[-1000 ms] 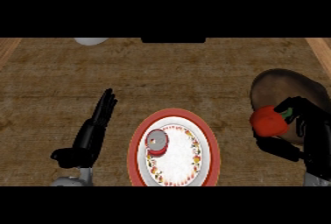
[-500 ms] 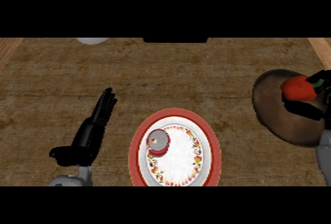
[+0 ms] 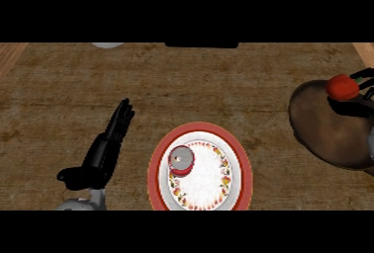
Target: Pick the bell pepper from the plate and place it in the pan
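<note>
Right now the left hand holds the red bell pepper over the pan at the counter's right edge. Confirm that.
Not quite: the head view shows the right hand holding the red bell pepper over the pan at the counter's right edge. The left hand lies open beside the plate.

bare counter (image 3: 219, 79) lies open between the plate (image 3: 162, 148) and the pan (image 3: 321, 133); nothing stands between them.
</note>
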### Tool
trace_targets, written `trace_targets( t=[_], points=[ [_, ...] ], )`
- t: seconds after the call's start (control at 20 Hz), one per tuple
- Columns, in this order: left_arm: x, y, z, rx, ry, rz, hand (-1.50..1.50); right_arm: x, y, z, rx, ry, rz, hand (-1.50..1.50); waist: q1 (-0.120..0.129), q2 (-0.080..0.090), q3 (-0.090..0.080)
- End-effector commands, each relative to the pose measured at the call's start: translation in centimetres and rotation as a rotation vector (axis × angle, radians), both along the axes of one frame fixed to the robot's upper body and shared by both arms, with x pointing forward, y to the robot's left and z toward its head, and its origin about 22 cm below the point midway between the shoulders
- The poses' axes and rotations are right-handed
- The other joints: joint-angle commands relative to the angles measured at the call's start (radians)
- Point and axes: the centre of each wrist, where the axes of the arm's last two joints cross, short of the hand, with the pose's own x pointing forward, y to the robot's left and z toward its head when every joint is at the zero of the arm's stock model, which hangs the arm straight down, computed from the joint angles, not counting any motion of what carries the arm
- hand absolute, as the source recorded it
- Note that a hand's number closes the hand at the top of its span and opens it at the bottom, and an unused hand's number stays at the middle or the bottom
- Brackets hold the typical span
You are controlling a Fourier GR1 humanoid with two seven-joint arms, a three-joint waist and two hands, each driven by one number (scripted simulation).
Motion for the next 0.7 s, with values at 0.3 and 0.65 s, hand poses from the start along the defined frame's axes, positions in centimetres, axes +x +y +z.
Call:
trace_targets(
  t=[0.3,0.65],
  points=[
    [1.6,-0.1,-0.6,-0.015,-0.002,-0.001,0.00,1.9,-0.8,-3.3,0.180,0.328,0.240,-1.50,0.003,0.008,0.002],
    [-0.2,-0.3,-0.3,0.004,-0.006,-0.002,0.00,3.4,0.7,-2.7,0.325,-0.007,0.224,-1.50,-0.006,-0.003,0.002]
  ],
)
